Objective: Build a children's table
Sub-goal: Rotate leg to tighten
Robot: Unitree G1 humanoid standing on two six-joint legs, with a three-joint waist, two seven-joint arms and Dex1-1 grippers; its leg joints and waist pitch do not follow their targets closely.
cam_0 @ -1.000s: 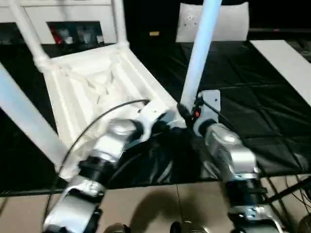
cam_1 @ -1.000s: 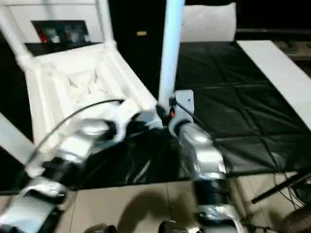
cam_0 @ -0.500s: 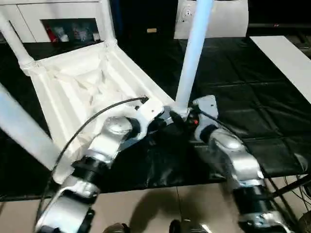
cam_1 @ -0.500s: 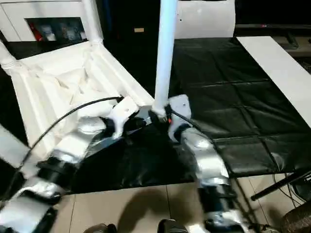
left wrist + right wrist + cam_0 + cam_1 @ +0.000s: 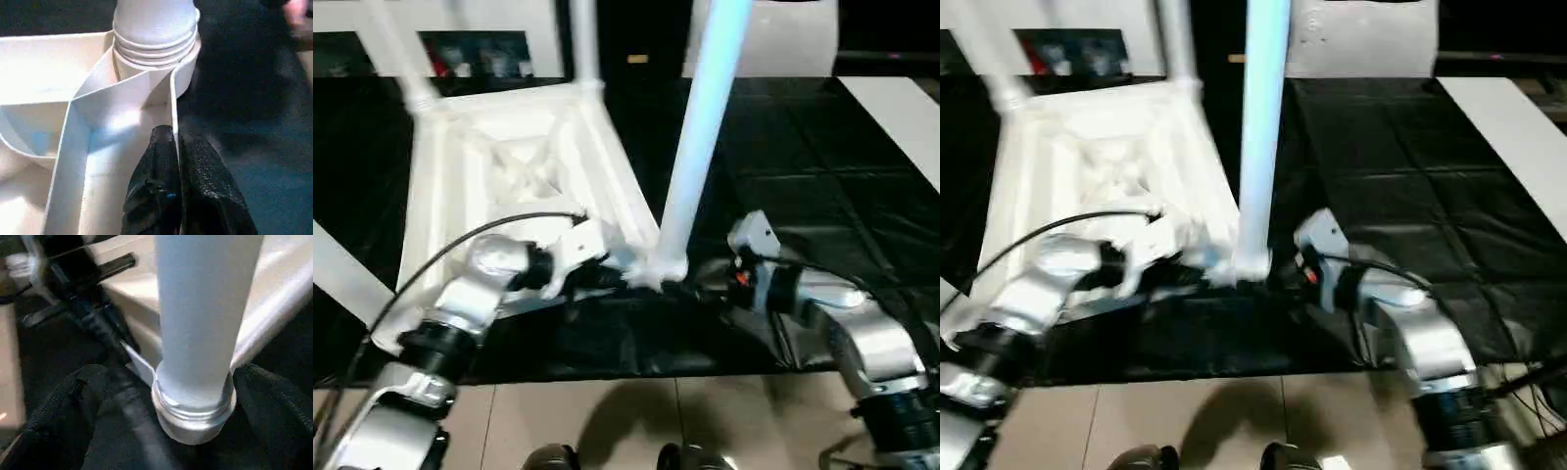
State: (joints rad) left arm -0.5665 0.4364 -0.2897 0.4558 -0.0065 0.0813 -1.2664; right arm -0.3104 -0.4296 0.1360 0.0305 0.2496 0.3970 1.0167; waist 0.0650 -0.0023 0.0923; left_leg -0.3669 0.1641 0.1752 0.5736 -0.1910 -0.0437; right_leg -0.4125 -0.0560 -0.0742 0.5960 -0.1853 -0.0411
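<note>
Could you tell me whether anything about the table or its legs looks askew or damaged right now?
Nothing stands out. The tabletop lies underside up on the black mat, its legs standing in the corner sockets; the nearest leg sits in its socket with no visible crack. The left gripper pinches a rib.

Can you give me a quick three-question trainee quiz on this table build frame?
1. True or false: the left tool is pinched shut on a thin wall of the tabletop.
2. The nearest leg stands: A) upright in a corner socket, B) flat on the black mat, C) in a person's hand.
3. Fill in: the right tool's fingers stand ____ on either side of that leg's base.

Key: 1 true; 2 A; 3 open.
</note>
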